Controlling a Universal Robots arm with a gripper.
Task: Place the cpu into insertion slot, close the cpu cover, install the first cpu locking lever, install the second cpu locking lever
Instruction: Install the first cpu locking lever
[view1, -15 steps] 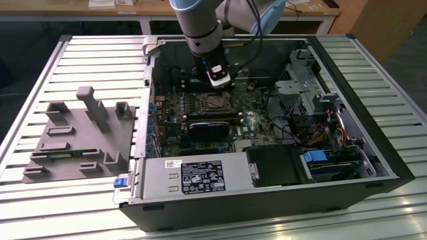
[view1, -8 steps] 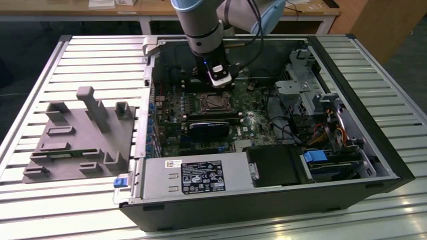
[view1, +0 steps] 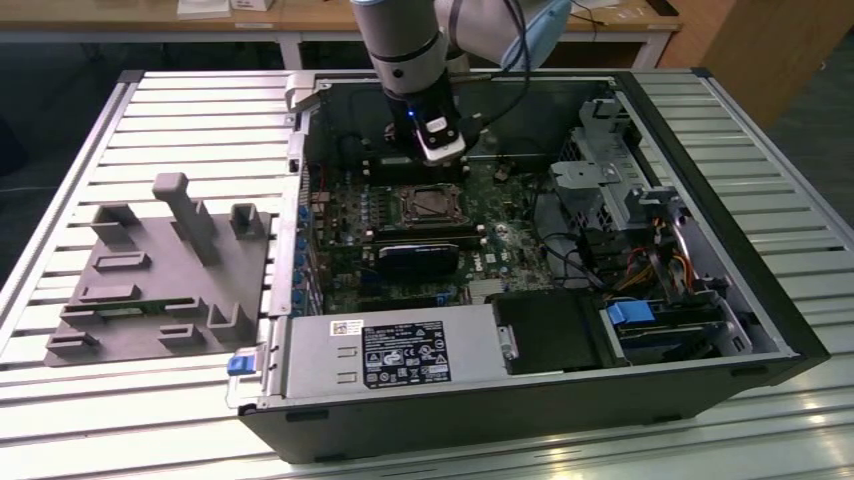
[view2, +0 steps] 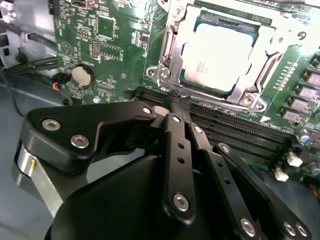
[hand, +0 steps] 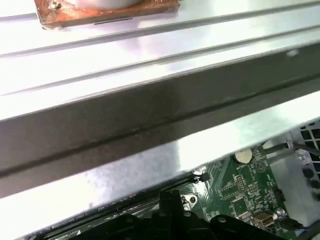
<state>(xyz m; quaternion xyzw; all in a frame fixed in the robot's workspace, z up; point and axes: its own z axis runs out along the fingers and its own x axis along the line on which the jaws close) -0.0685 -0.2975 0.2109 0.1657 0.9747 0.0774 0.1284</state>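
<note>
The black metal gripper (view2: 176, 100), fingers seemingly pressed together, hovers beside the flat silver-grey square cpu (view2: 220, 52) seated under its dark-silver frame-shaped cpu cover (view2: 172, 42).

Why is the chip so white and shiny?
In the second wrist view, light glares off the cpu, washing its metal top nearly white; in the first wrist view, the case edge looks soft and smeared, with bright bands; in the exterior view, the table slats shine.

- The arm (view1: 400, 45) was a silver-grey tube, a black cable trailing beside it.
- Its wrist carried a white block lit blue (a small glow).
- The gripper (view2: 179, 105) was matt black, built of jointed links fastened with round silver screws.
</note>
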